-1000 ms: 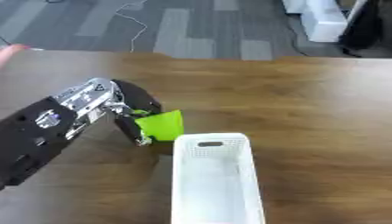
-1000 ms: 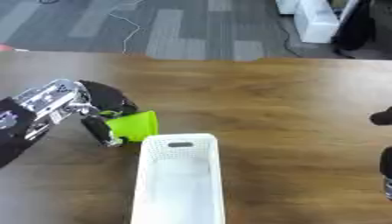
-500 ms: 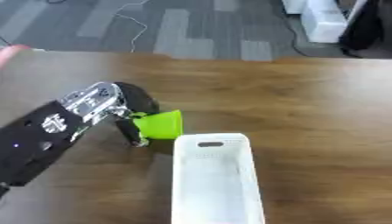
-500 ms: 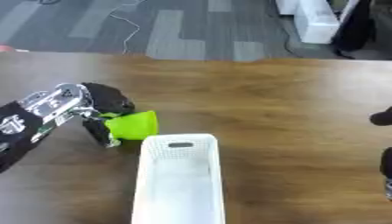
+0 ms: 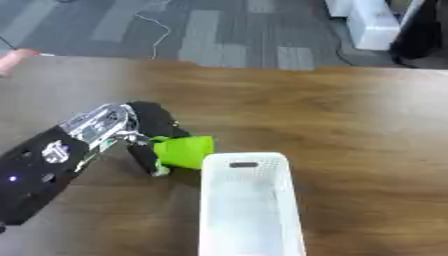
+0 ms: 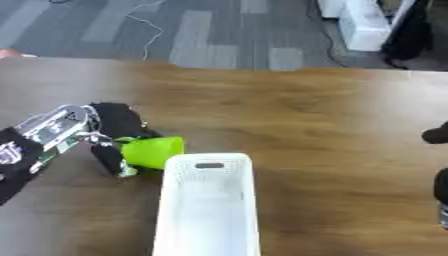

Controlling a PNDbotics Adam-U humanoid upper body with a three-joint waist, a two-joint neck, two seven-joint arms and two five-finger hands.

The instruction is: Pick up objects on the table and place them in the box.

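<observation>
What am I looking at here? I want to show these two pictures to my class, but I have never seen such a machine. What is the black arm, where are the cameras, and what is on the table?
Both pictures come from two camera eyes in a humanoid robot's head, looking down at a brown wooden table at the same moment, so they nearly match. The black and silver arm coming in from the left ends in the robot's left hand, which has fingers and a thumb like a person's. Its fingers are curled round a bright green object, held just beside the far end of a long white box. The box looks empty. In the right eye view, dark parts at the right edge are the right hand; too little shows to tell its pose.
</observation>
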